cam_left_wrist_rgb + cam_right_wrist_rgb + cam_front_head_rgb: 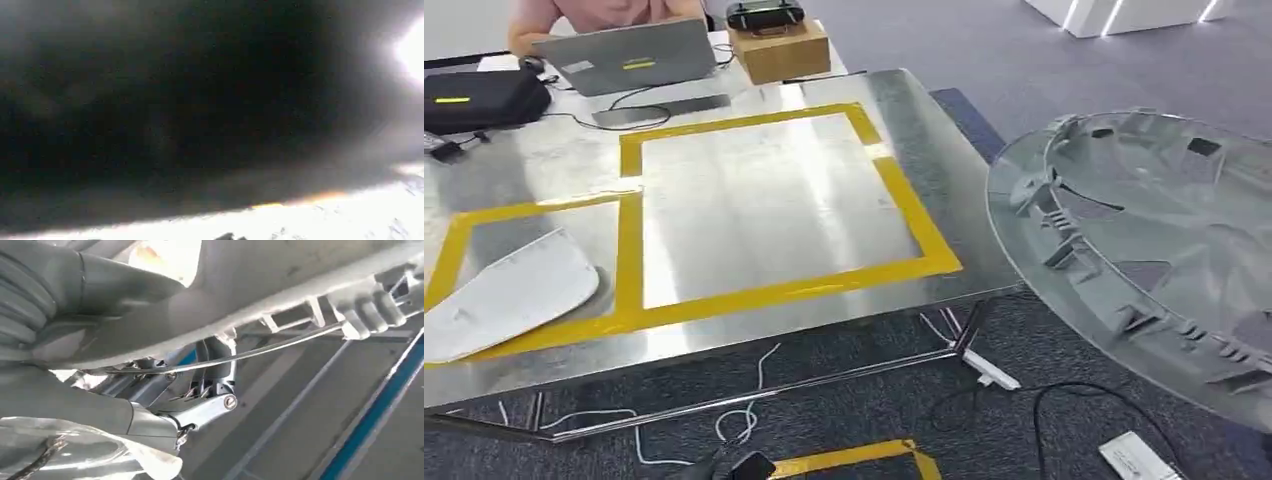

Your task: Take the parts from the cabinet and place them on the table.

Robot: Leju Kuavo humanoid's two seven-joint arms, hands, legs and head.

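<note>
Large grey round part point(1144, 240) held at right of the head frame, tilted, ribbed inner face up, beyond the desk's right edge and above the carpet. Right hand point(75, 340) grips the part's rim point(260, 295): thick thumb on one face, darker fingers point(210, 405) curled under the other. Left hand: fingers' state cannot be told; left wrist picture dark and blurred. White flat part point(509, 292) lies at lower left on the metal desk point(944, 130), inside yellow tape. Large taped rectangle point(769, 205) at centre bare. Laptop point(629, 55), cardboard box point(779, 48), black case point(479, 98) along the far edge, upper left. Cables point(984, 375) on the floor below the near edge.
</note>
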